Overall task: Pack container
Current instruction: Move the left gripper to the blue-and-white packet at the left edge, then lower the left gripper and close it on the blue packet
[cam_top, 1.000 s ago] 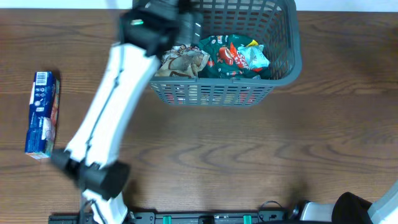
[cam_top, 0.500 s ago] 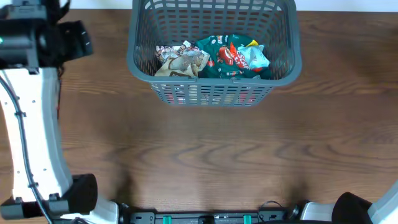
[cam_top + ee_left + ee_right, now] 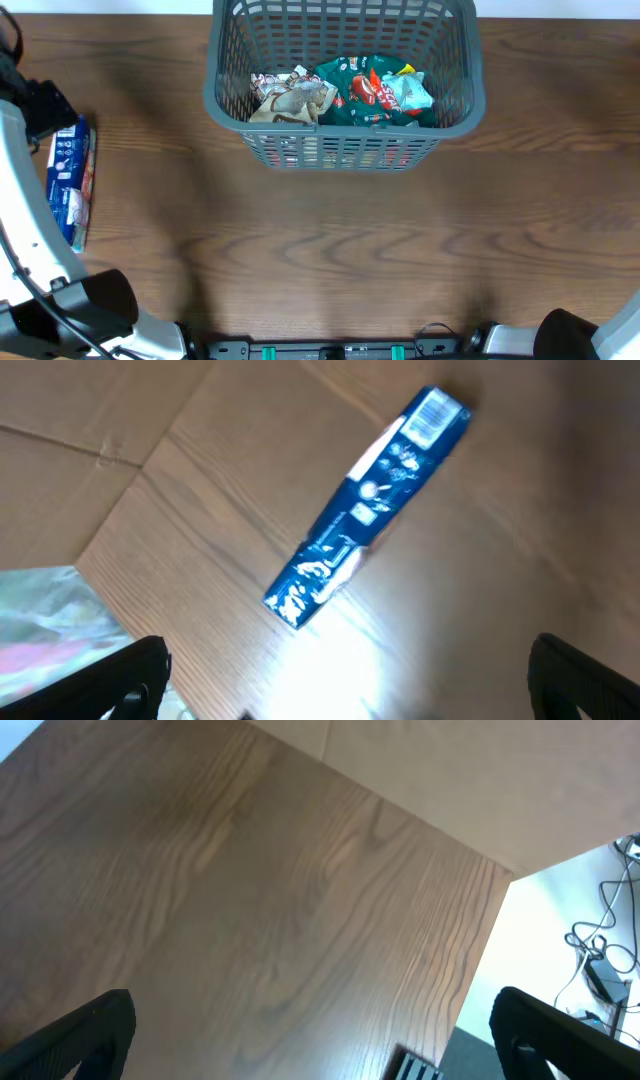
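Snack packets (image 3: pixel 375 90) already lie in the container (image 3: pixel 340 152), and my left end effector (image 3: pixel 350 685) hangs wide and empty above the blue box (image 3: pixel 365 510), not yet packed.

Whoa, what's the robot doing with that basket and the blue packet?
It is packing snacks into the grey basket. A few packets already lie inside. The left claw hangs open above a blue packet on the table, not touching it. The right claw is open too, holding nothing.
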You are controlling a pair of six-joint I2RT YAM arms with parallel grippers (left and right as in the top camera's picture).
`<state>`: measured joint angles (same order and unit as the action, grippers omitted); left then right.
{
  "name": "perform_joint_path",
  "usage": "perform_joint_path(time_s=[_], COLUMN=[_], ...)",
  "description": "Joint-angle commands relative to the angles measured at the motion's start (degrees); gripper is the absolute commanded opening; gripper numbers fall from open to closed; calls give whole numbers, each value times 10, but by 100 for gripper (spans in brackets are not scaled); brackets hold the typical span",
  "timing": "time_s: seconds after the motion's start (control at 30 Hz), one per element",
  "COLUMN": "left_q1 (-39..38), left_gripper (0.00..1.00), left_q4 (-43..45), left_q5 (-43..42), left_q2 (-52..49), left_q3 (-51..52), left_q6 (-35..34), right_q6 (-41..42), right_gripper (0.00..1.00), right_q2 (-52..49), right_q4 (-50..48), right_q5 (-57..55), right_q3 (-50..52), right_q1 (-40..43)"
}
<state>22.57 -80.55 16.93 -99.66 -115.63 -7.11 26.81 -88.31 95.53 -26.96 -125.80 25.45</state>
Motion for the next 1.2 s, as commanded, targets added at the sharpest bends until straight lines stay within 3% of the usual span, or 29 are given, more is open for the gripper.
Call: perform_joint_path(time_s=[0.0,0.43,0.77,1.0,1.17], left_q1=[9,26,106,164,174], left_gripper=[99,99,98,98,98], left_q4=[26,224,295,342,353], left_q5=[3,1,-155,-230,-238], left_q2=[-3,-3,-3,-8,-37], left_q3=[62,329,343,343,343], left_q6=[70,237,344,358,367], right_q6=[10,10,10,10,10], right_gripper=[99,99,99,99,99], right_q2=[6,6,6,6,6], right_q4=[1,1,1,1,1], right_q5=[-6,-6,-6,-6,-6], right_q3=[0,0,0,0,0], right_q1=[4,4,4,4,4])
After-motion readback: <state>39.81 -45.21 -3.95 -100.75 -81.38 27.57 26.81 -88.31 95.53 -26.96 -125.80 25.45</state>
